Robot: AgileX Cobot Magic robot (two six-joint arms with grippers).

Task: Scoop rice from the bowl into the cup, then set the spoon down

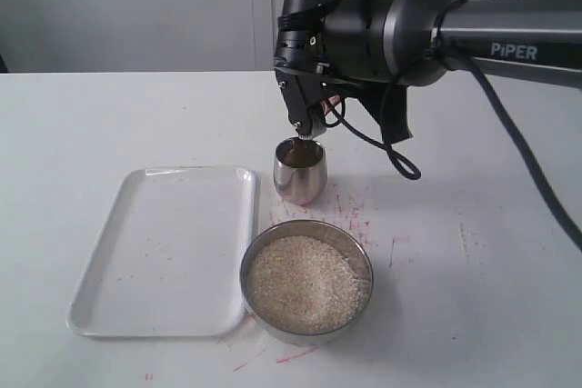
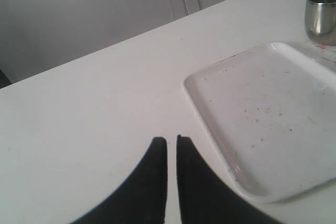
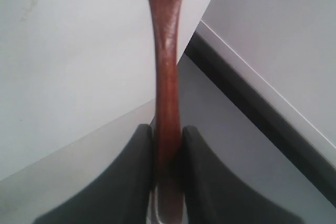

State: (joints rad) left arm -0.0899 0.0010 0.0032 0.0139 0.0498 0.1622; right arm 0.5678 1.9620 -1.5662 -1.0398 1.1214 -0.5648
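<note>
From outside, the right hand (image 1: 305, 127) hovered over the small shiny steel cup (image 1: 298, 174), beyond the wide brushed-steel bowl (image 1: 264, 320) of off-white rice (image 1: 306, 283), so grains might miss the cup; by its wrist view the left hand (image 2: 171, 141) sat slightly open, empty; by the right's, that hand pinched the glossy reddish-brown wooden spoon (image 3: 165, 77), whose slim handle could twist.

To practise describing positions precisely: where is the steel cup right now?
In the exterior view the cup stands just beyond the bowl, beside the white tray's far right corner, directly beneath the right gripper.
</note>
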